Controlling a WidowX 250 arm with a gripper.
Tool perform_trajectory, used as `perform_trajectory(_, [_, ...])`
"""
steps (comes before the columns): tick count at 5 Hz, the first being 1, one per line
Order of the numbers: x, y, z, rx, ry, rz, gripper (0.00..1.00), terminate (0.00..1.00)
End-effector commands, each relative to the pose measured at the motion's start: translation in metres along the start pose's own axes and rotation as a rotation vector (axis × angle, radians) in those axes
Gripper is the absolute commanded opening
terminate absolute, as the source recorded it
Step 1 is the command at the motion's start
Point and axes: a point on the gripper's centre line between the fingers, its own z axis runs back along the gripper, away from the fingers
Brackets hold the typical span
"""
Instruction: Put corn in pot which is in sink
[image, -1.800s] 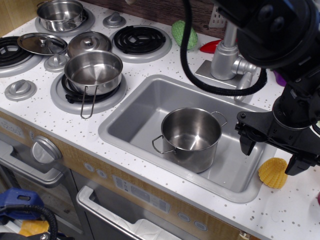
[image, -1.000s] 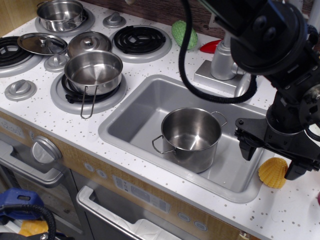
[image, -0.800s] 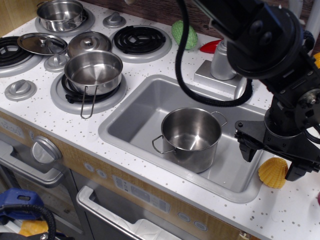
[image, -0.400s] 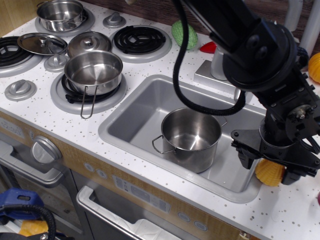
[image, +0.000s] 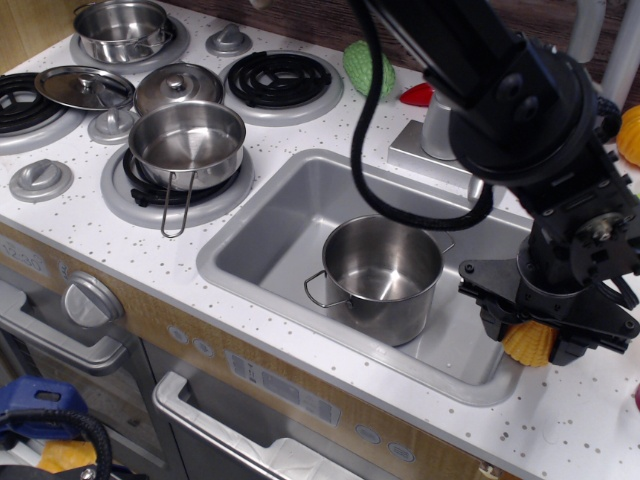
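Black arm angled down, pincer (image: 532, 340) partly closed around a yellow shell-shaped toy

A toy play kitchen. The white speckled countertop (image: 90, 225) carries moulded coil burners (image: 280, 78) with grey knobs (image: 40, 180) at the left, small steel pans (image: 187, 143) and lids (image: 82, 87) on them, and a plastic grey sink (image: 270, 235) with a silver faucet (image: 440, 125) at the right. Near the front, oven-style handles (image: 215, 430) and dials (image: 90, 298) line the wood-look cabinet face.

no readable text, labels, brands or numbers show on anything in view.
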Motion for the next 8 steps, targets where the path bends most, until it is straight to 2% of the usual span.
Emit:
perform_trajectory(1, [0.025,0.008,0.025,0.029,-0.016,-0.078,0.0,0.0])
perform_trajectory(2, [0.034,0.023,0.034,0.059,-0.004,-0.144,0.0,0.0])
perform_trajectory(3, [0.041,0.044,0.038,0.053,0.007,-0.195,0.0,0.0])
perform_trajectory(4, [0.04,0.068,0.033,0.088,-0.018,-0.249,0.0,0.0])
perform_trajectory(5, [0.043,0.09,0.029,0.078,-0.021,-0.287,0.0,0.0])
perform_trajectory(6, [0.043,0.115,0.021,0.104,-0.057,-0.343,0.0,0.0])
perform_trajectory(7, [0.041,0.133,0.007,0.066,-0.064,-0.374,0.0,0.0])
perform_trajectory(8, [0.041,0.135,0.005,0.053,-0.071,-0.385,1.0,0.0])
